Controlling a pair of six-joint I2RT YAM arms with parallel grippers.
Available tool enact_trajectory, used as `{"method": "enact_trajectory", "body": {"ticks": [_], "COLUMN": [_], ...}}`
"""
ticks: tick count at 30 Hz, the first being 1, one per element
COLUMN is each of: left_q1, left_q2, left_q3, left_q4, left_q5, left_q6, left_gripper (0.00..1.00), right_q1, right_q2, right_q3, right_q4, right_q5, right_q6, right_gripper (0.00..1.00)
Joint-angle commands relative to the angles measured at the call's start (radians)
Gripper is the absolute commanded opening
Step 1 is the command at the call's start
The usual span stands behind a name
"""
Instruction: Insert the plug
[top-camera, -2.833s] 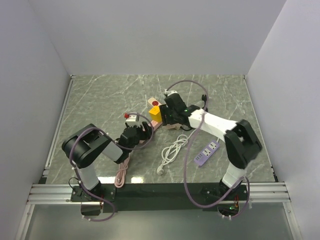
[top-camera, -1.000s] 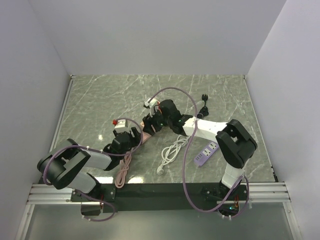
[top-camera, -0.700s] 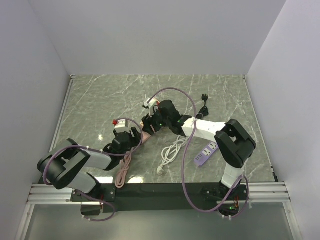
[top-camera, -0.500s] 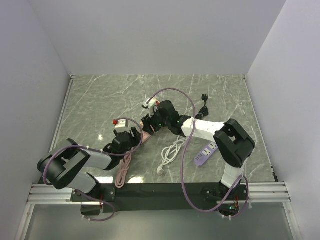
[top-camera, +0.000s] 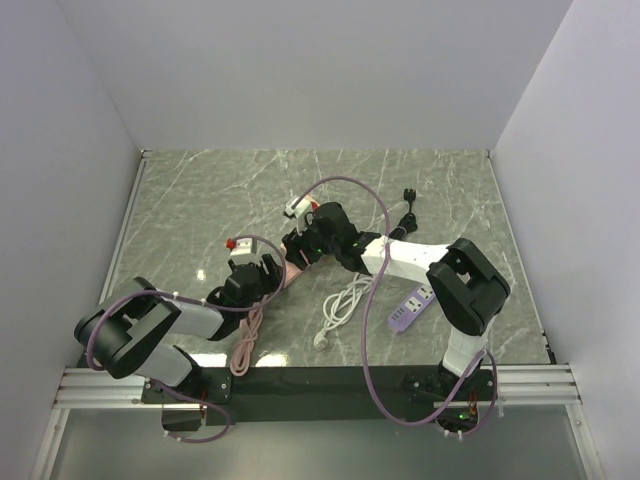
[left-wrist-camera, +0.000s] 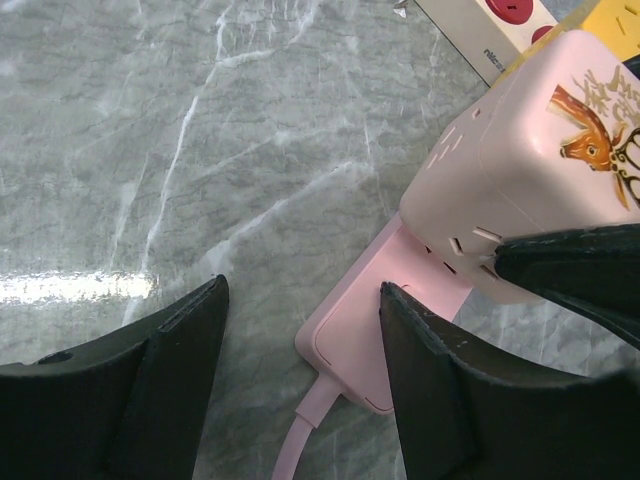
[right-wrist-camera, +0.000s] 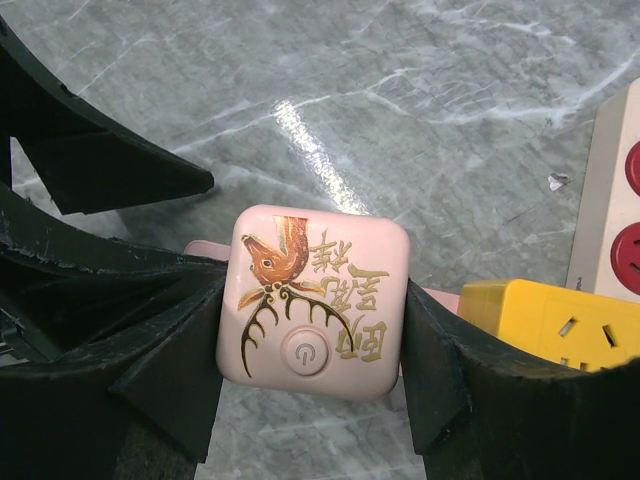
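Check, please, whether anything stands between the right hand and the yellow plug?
Yes: the pink deer-printed cube fills the right hand, and the yellow plug lies outside its grasp, beside that cube.

**Pink cube adapter** (right-wrist-camera: 312, 300), top face: gold characters in Chinese script (right-wrist-camera: 352, 290) are printed, seen upside down from the right wrist and not made out. A gold-and-brown stag's head emblem (right-wrist-camera: 272, 255) is printed beside them. A power symbol is marked on the round button (right-wrist-camera: 301, 352).

**Cream socket strip** (left-wrist-camera: 480, 25), edge: small dark lettering (left-wrist-camera: 497, 55) is printed, too small to be read.
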Motion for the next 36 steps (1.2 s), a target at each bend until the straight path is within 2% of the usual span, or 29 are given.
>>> {"method": "enact_trajectory", "body": {"ticks": [1, 20, 36], "left_q1": [0.000, 0.000, 0.000], "left_q2": [0.013, 0.030, -0.007], "left_q3": [0.026, 0.027, 0.015], "left_q4": [0.005, 0.011, -0.003], "left_q5": [0.037, 0.049, 0.032], "left_q6": [-0.002, -0.002, 0.004], "left_gripper": [0.68, 0.67, 0.67], "right_q1": [0.010, 0.035, 0.064], "right_q2": [-0.003, -0.039, -0.007], "right_q3": [-0.009, -0.049, -0.039], "right_q4": [-0.019, -0.074, -0.083], "right_q5": [0.030, 0.085, 0.085], "right_q6": [-0.018, 0.002, 0.035], "right_gripper": [0.00, 0.00, 0.00]}}
